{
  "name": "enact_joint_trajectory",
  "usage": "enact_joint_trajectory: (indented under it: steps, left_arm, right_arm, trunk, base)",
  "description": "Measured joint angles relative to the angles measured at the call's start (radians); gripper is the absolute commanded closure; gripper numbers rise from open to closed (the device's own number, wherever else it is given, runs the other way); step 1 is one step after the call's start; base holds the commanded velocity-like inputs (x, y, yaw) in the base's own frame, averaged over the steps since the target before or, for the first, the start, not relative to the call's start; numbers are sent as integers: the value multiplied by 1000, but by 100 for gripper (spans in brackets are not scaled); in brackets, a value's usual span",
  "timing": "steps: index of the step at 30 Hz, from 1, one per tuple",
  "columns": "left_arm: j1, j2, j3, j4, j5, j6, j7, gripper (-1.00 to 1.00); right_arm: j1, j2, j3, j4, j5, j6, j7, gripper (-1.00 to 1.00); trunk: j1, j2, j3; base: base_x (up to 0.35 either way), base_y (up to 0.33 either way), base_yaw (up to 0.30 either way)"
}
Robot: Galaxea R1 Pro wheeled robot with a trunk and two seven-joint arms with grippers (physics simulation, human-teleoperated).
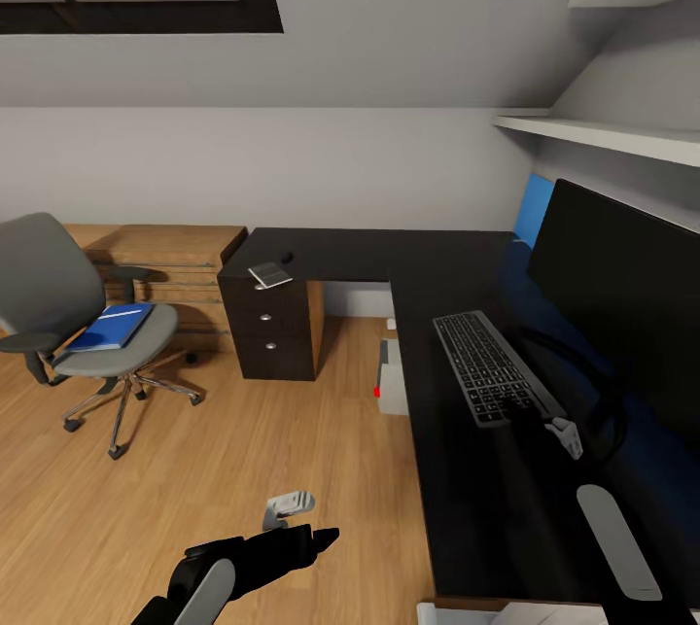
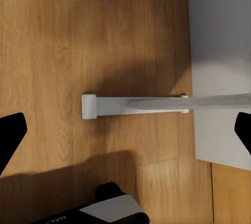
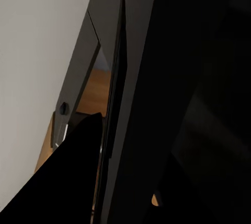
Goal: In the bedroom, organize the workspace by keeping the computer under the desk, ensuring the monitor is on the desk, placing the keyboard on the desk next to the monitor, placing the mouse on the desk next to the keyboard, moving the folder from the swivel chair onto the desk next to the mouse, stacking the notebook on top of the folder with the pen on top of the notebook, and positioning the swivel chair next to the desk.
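Right gripper [image 1: 567,433], its jaw state not discernible, is held at the near end of the keyboard [image 1: 491,365] on the desk [image 1: 457,508] before the monitor [image 1: 622,295], suggesting placement underway; next, the folder [image 1: 113,326] must be fetched from the swivel chair [image 1: 58,299].

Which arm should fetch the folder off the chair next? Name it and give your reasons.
Left, probably. The folder lies on the swivel chair, on the left gripper's side, which hangs free over the floor. The right arm is over the desk by the keyboard.
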Motion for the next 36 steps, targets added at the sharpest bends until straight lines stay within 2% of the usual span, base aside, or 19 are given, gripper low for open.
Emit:
enact_joint_trajectory:
  steps: [7,9,11,12,16,36]
  left_arm:
    - [0,0,0,0,1,0,-5,-100]
    - [0,0,-1,0,1,0,-5,-100]
    - [0,0,-1,0,1,0,-6,-100]
    - [0,0,-1,0,1,0,-6,-100]
    - [0,-1,-1,0,1,0,-5,-100]
    - [0,-2,-2,0,1,0,-1,-100]
  right_arm:
    - [0,0,0,-3,-11,10,1,100]
    - [0,-2,0,-3,-46,15,2,100]
    - [0,-6,0,-4,-117,41,2,100]
    - [0,-7,-1,-4,-136,54,2,100]
    - [0,-9,-2,-6,-168,75,2,100]
    - [2,-15,-5,-38,-176,81,2,100]
  trunk:
    - [0,0,0]
    - [0,0,0]
    - [0,0,0]
    - [0,0,0]
    - [-4,7,3]
    - [-80,147,66]
  base:
    - [0,0,0]
    - [0,0,0]
    - [0,0,0]
    - [0,0,0]
    - [0,0,0]
    - [0,0,0]
